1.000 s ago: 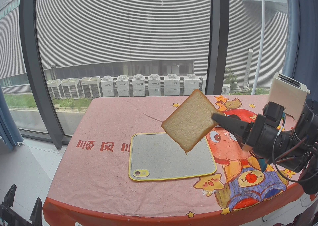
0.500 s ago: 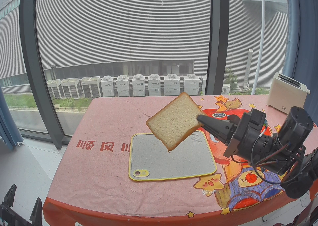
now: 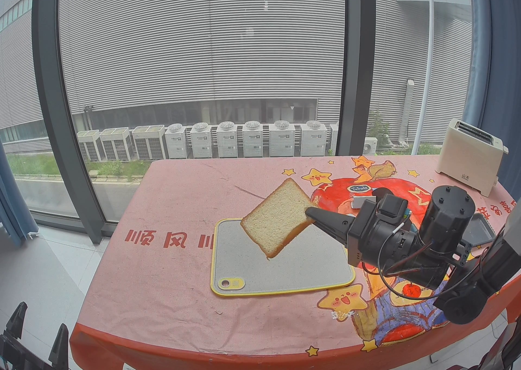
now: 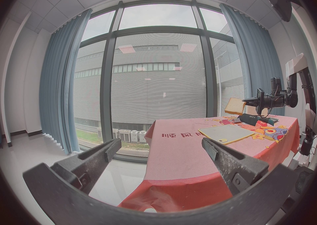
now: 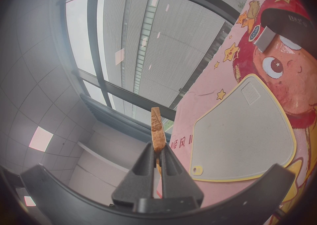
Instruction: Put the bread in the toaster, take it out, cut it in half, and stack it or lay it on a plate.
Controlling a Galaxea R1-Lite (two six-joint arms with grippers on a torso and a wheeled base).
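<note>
A slice of bread (image 3: pixel 277 216) hangs tilted, one corner down, above the far part of the grey, yellow-rimmed cutting board (image 3: pixel 304 270). My right gripper (image 3: pixel 310 212) is shut on the slice's right edge. From the right wrist the bread (image 5: pixel 158 130) stands edge-on between the closed fingers (image 5: pixel 149 156), with the board (image 5: pixel 244 136) below. The white toaster (image 3: pixel 471 155) stands at the table's far right corner. My left gripper (image 4: pixel 160 148) is open and holds nothing. It sits low, off the table's left front corner (image 3: pixel 40 327), and looks across at the bread (image 4: pixel 235 106).
A pink printed cloth (image 3: pixel 179 197) covers the table. A small grey-and-black object (image 3: pixel 362 202) lies behind the right gripper, and a dark flat object (image 3: pixel 480 230) lies near the right edge. A large window backs the table. The table's left end is bare cloth.
My right arm has carried the bread left and down, from high over the board's right side to lower over its far edge. The left gripper has not moved.
</note>
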